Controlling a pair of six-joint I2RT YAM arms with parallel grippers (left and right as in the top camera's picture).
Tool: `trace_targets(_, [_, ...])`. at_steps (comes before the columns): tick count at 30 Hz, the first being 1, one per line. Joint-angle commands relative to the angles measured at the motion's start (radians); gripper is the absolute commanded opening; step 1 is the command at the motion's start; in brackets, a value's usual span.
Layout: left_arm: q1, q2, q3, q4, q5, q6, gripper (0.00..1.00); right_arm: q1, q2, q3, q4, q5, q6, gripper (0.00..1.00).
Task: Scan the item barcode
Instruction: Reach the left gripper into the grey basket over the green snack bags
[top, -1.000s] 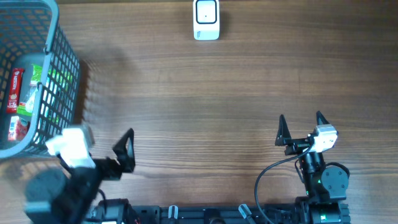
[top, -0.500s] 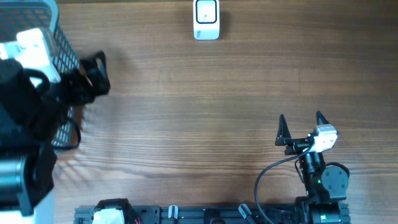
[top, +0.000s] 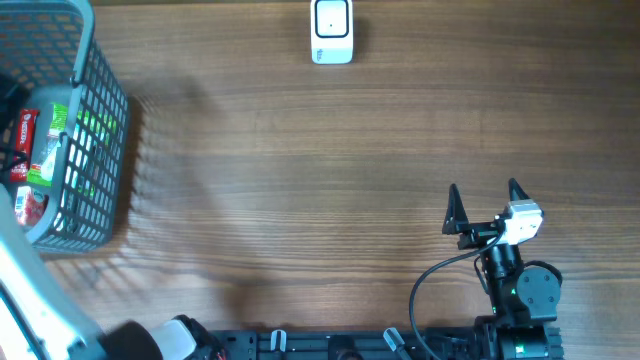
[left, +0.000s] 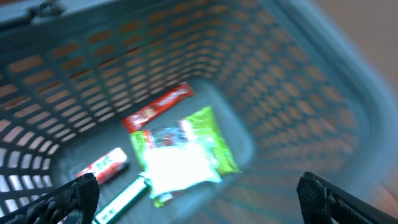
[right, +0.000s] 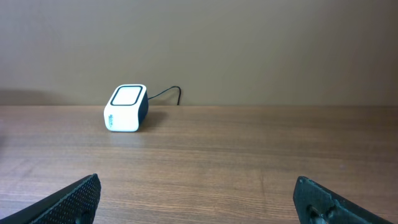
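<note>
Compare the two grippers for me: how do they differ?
The left gripper hangs above the basket, pointing down at its packets; the right gripper sits low over the table, pointing level past the scanner. Both are open and hold nothing.

1. Left arm (top: 30, 290): white link slanting up from the table's (top: 330, 180) near left corner along the left edge, mostly outside the overhead view.
2. Left gripper (left: 200, 198): jaws spread wide, dark fingertips (left: 78, 193) showing only at the two lower corners of the blurred wrist view, nothing gripped between them.
3. Right arm (top: 520, 290): folded compactly at the near edge, toward the right corner.
4. Right gripper (top: 484, 200): pointed toward the far edge, held roughly level, jaws wide apart and empty.
</note>
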Motion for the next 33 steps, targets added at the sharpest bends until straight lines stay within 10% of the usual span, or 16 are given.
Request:
trace_targets(1, [0.099,0.132,0.017,0.039,0.007,0.037,0.92,-0.005,-0.003,-0.001,0.003,-0.012,-0.012,1.00])
trace_targets(12, [0.134,0.360,0.017,0.072,0.266,0.687,1.00,-0.005,-0.003,-0.001,0.003,-0.013,-0.011,0.99])
trace_targets(33, [0.115,0.594,0.014,0.059,0.422,1.138,1.00,-0.005,-0.003,-0.001,0.003,-0.013,-0.011,1.00])
